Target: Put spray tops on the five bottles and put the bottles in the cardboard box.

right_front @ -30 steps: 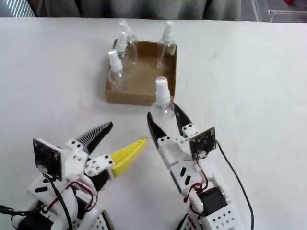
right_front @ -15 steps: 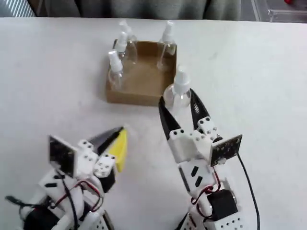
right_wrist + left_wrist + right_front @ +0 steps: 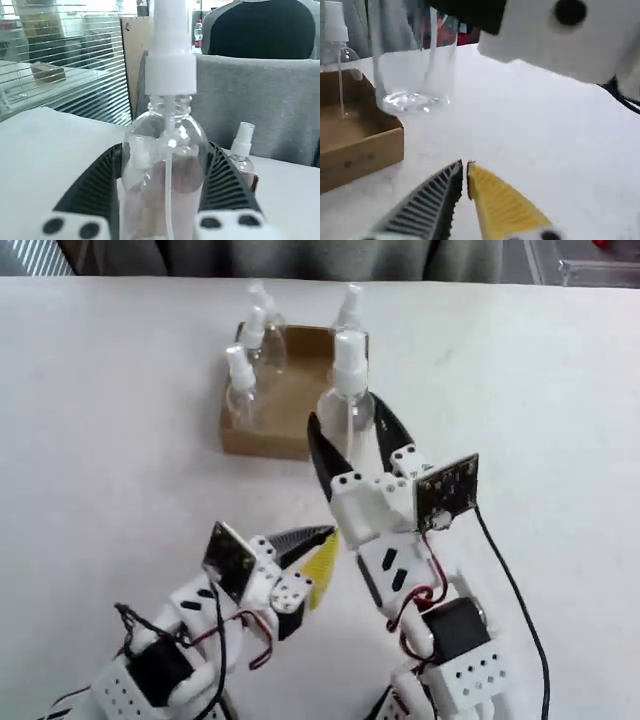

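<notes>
It looks like 4 spray bottles [image 3: 240, 380] stand in the cardboard box [image 3: 262, 441], the right gripper [image 3: 348, 426] hugs bottle 5 [image 3: 347, 400] at its near edge, and the left gripper [image 3: 464, 165] is pinched together, empty.

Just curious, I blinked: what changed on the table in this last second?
The right gripper, shut on a clear plastic bottle with a white spray top, carried it from in front of the brown cardboard box up over the box's near right corner. The left gripper, open before, closed its grey and yellow fingers and shifted to the right. The box and four bottles in it stayed put.
</notes>
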